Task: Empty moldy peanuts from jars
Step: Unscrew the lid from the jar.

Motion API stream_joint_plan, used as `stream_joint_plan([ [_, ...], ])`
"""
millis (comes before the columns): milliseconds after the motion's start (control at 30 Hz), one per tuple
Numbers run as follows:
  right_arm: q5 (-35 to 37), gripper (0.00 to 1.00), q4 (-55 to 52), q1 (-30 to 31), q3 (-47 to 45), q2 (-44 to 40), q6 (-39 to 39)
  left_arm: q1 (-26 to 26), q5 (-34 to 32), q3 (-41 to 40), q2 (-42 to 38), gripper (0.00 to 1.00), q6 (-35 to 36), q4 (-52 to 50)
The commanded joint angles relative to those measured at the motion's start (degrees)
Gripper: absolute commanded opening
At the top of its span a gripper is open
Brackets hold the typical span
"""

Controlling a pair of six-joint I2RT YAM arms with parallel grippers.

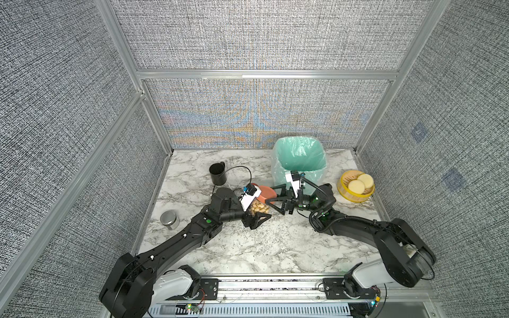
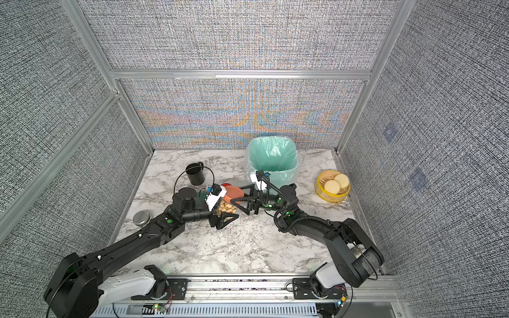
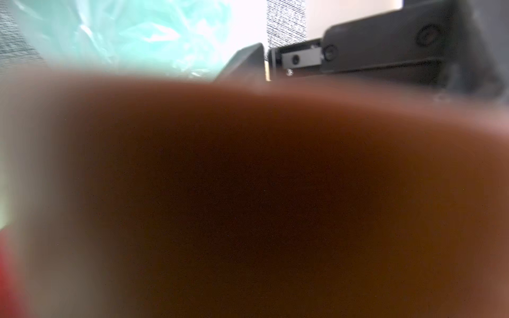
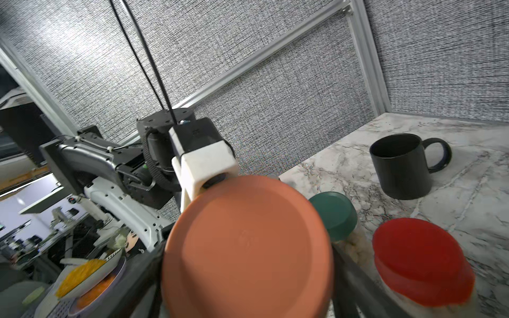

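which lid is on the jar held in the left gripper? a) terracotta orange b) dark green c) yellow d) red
a: the jar of peanuts in the left gripper carries the terracotta-orange lid; the red lid and green lid stand apart nearby.

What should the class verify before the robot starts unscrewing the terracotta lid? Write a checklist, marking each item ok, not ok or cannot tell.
1. Left gripper clamped on the jar: ok.
2. Right gripper jaws on either side of the terracotta lid: ok.
3. Those jaws pressing firmly on the lid: cannot tell.
4. Peanuts inside the jar, lid on: ok.
5. Lined bin open: ok.
6. Jar above the bin for pouring: not ok; it is in front of the bin.
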Motion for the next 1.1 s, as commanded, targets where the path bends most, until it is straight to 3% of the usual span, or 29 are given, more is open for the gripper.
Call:
stream_joint_plan([
  [0,-10.5,0.78,13.7,-1.4,1.1,4.7,3.1,-0.1,8.2,1.3,0.3,0.00,-0.9,6.3],
  [133,-13.4,0.81,37.7,-2.8,4.8,13.5,17.0,0.0,12.7,1.7,1.6,0.00,-0.9,6.3],
  [200,-15.4,0.83,39.4,-3.0,9.0,17.0,21.9,0.1,14.2,1.6,2.0,0.00,-1.1,7.0],
  [333,-14.6,0.87,39.2,-2.9,11.8,17.4,21.1,0.2,12.4,1.7,1.0,0.00,-0.3,6.0],
  [500,-11.0,0.98,28.1,-3.0,7.9,12.0,11.9,0.4,7.6,1.4,-1.8,0.00,1.6,4.2],
  [767,-2.1,0.98,9.3,-3.2,6.1,2.1,5.3,0.5,3.7,1.3,-2.8,0.00,2.8,2.2],
  [1067,16.6,0.98,-11.5,-1.0,1.1,-10.3,-3.6,0.6,-2.4,1.0,-3.1,0.00,3.5,2.5],
])
